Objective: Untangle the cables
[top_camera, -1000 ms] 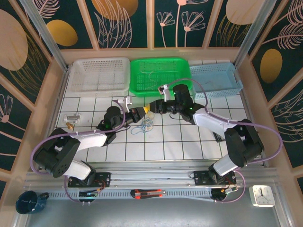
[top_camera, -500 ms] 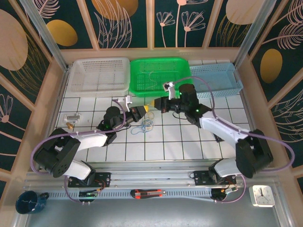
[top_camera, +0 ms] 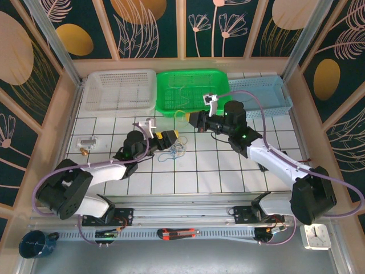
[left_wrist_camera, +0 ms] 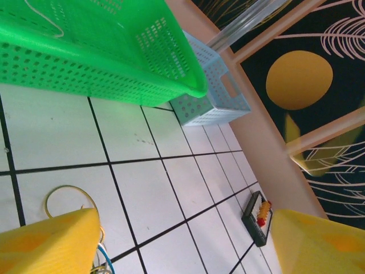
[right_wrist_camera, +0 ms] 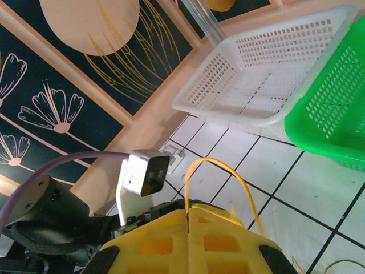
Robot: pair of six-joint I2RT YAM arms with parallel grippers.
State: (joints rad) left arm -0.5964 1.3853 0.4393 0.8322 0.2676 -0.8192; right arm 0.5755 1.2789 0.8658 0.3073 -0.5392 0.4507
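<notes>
Mostly the cables are lying as a small blue and pale clump on the white tiles, a little left of centre in the top view. The separate strands are too thin there to be counted. In the left wrist view a pale loop and a few blue strands are showing at the lower left, partly hidden behind one yellow finger and cut off by the bottom edge.

The left gripper is hovering just above the clump in the top frame, its fingers standing wide apart and gripping nothing.

One yellow strand is arching up out of the right gripper, whose fingers are pressing flat together on it. The strand's far end is running out of sight at the lower right corner. In the top view that gripper is sitting up and to the right of the clump, by the near rim of the green basket.

A thin whitish wire is lying inside that basket, hard to make out. A white basket and a blue basket are flanking it. A small black item is lying on the tiles at the lower right of the left wrist view, too blurred to identify.
</notes>
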